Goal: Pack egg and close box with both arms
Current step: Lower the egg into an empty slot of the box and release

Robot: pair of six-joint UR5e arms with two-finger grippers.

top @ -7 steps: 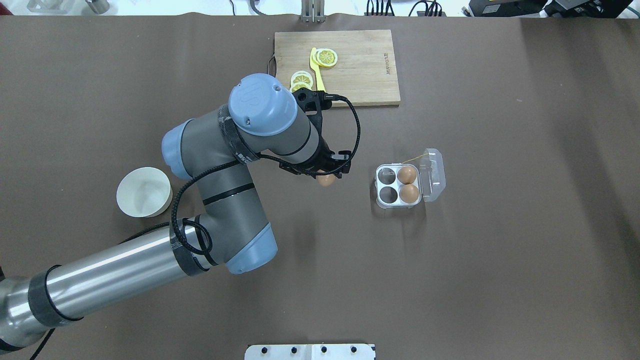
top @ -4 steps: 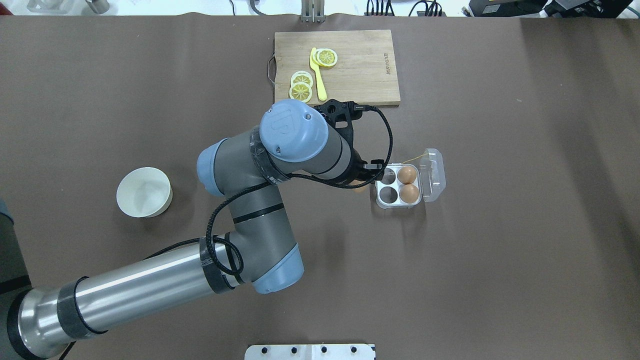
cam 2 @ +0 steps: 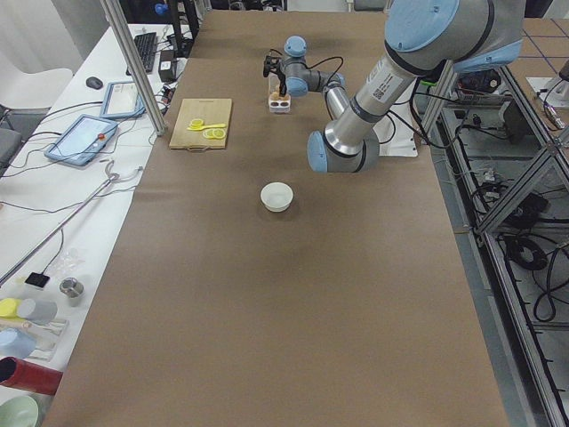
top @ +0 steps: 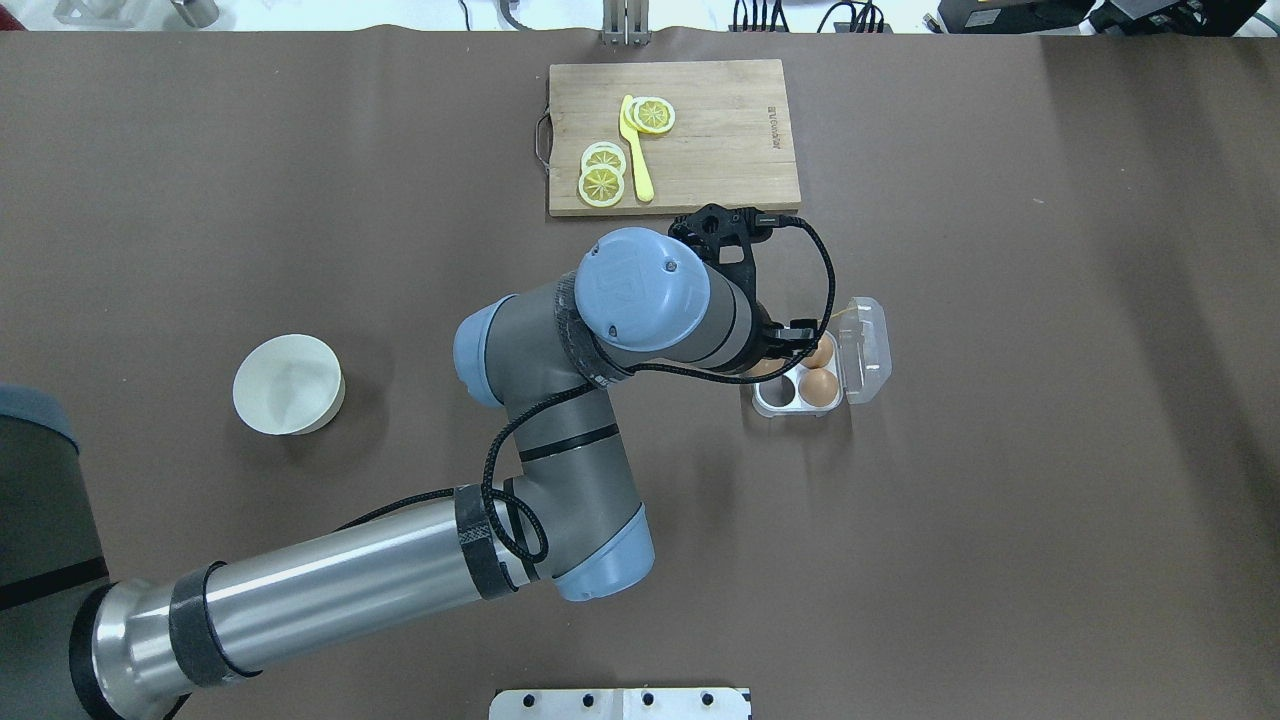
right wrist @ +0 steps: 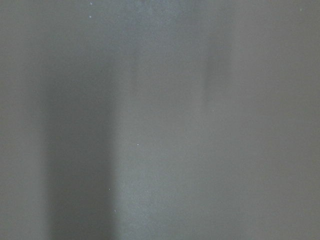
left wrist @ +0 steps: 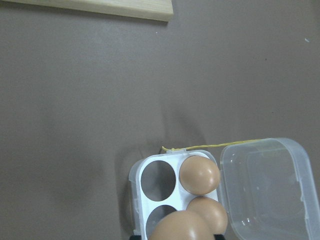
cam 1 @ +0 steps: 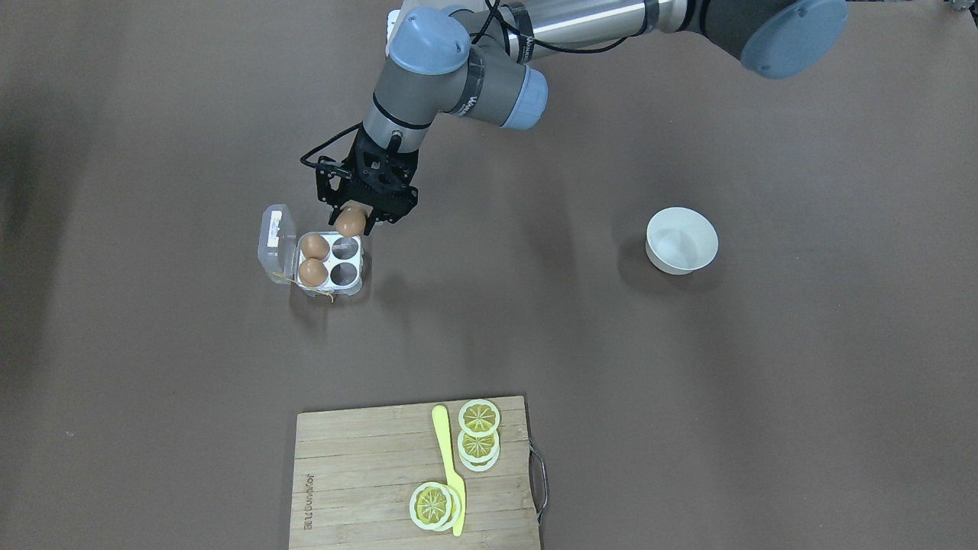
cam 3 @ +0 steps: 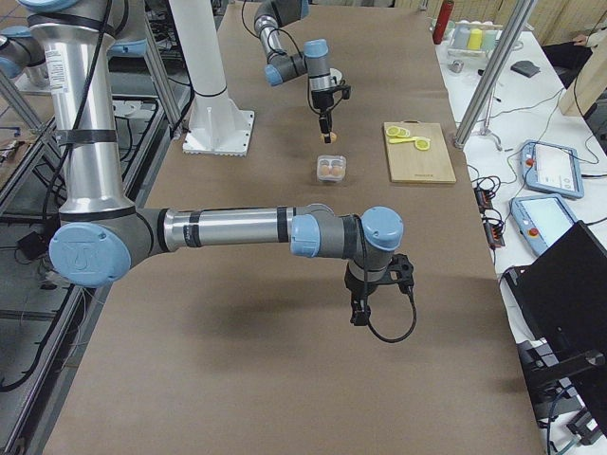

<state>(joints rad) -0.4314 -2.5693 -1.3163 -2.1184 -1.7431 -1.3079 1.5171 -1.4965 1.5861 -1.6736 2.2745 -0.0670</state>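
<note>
Open lid lies on the egg carton's side away from the left arm; two packed eggs fill the cups beside it; the left gripper, clamped round the third egg, hangs just above the empty row, nothing between; white bowl stands well apart; right gripper is far off, and I cannot tell how its jaws stand.

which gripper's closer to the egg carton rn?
Left. The left gripper, clamped on an egg, hangs right beside the carton, on its empty-cup side. The right gripper is far off toward the robot's right, nowhere near it.
</note>
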